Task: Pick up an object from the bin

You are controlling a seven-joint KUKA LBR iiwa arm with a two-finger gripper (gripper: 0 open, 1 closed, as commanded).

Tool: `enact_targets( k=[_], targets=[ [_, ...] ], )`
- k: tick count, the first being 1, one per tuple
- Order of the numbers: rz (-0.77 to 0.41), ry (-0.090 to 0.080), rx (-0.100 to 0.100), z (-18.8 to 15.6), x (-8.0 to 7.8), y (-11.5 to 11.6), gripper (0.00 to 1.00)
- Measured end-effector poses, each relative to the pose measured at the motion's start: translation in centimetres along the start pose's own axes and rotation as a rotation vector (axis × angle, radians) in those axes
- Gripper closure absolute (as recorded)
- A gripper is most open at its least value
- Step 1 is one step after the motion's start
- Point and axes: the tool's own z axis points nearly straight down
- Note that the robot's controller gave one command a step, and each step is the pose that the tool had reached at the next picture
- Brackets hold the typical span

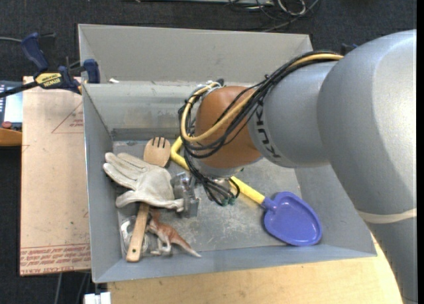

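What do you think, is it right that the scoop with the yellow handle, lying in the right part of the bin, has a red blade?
Not fully. In the camera view the blade of the scoop is purple, not red. The rest is right: its handle is yellow and it lies in the right part of the bin.

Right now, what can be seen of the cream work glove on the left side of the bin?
The cream, leather-looking work glove lies flat on the left of the grey metal bin, its fingers spread and pointing left, its cuff toward the middle. It looks soft and creased. It lies across the wooden fork, hiding the middle of the handle. The gripper sits at its cuff edge; whether it grips the glove cannot be told.
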Motion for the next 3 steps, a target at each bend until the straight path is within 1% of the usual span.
enact_targets(
  k=[2, 3],
  targets=[
    [0.003, -0.002, -0.001, -0.4, -0.1, 0.0, 1.00],
    [-0.005, -0.008, 0.000, -6.4, 0.3, 0.0, 1.00]
  ],
)
